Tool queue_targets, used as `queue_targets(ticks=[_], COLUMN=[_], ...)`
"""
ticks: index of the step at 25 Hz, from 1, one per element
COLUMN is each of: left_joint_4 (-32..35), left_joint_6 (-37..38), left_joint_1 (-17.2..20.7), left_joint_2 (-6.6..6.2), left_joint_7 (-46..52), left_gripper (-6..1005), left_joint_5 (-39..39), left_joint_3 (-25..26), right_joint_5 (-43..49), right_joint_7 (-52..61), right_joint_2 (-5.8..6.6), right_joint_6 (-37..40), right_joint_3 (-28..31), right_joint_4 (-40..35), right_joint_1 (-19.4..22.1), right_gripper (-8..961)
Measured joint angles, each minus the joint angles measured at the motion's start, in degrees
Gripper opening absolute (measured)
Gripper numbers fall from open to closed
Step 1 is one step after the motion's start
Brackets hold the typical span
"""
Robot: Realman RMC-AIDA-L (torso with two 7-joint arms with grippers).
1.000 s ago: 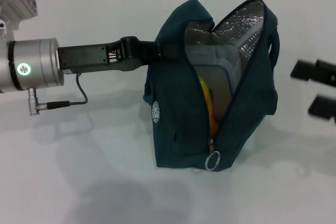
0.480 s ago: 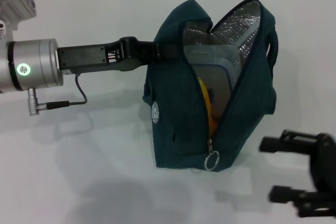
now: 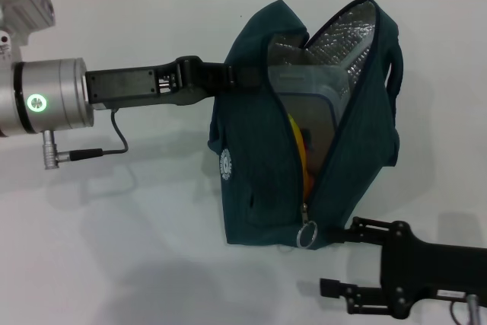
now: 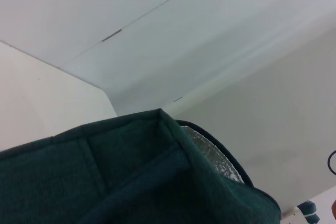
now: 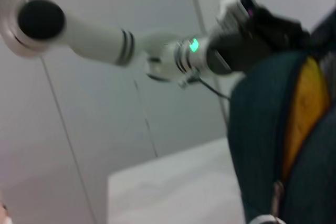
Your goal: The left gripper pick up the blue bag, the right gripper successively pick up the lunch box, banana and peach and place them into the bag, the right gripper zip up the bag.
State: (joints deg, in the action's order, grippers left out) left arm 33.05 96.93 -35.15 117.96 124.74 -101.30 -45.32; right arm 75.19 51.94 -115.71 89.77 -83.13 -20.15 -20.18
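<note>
Right end effector (image 3: 341, 258) has swung in from the right edge and dropped low since half a second ago; now just right of the ring zipper pull (image 3: 307, 234), fingers spread, holding nothing. Left end effector (image 3: 242, 75) unchanged, clamped on the upper left edge of the blue bag (image 3: 251, 165). Bag stands upright on the white surface (image 3: 114, 249), mouth unzipped. Inside: lunch box (image 3: 308, 97) near the top, banana (image 3: 301, 146) beneath it.

no text can be read; the blue bag's (image 3: 259, 157) round white logo (image 3: 225, 164) is illegible.
</note>
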Motion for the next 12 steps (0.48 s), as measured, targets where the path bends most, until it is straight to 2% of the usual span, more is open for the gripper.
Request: queue_targets(ticks=[5,12], left_joint_4=[0.00,0.00], left_joint_6=[0.00,0.00], left_joint_1=[0.00,-0.04], left_joint_2=[0.06,0.08], left_joint_7=[-0.24,-0.38], left_gripper=[54,54], left_joint_5=[-0.06,-0.05], left_joint_3=[-0.04,-0.06], right_joint_5=[-9.38,-12.22], right_joint_7=[-0.33,-0.47], right_joint_2=[-0.06,-0.21], right_joint_6=[-6.22,-7.19], right_joint_3=[-10.13,-12.89], right_joint_4=[-0.51,-1.13], right_joint_1=[-0.34,-0.98], right_gripper=[728,728])
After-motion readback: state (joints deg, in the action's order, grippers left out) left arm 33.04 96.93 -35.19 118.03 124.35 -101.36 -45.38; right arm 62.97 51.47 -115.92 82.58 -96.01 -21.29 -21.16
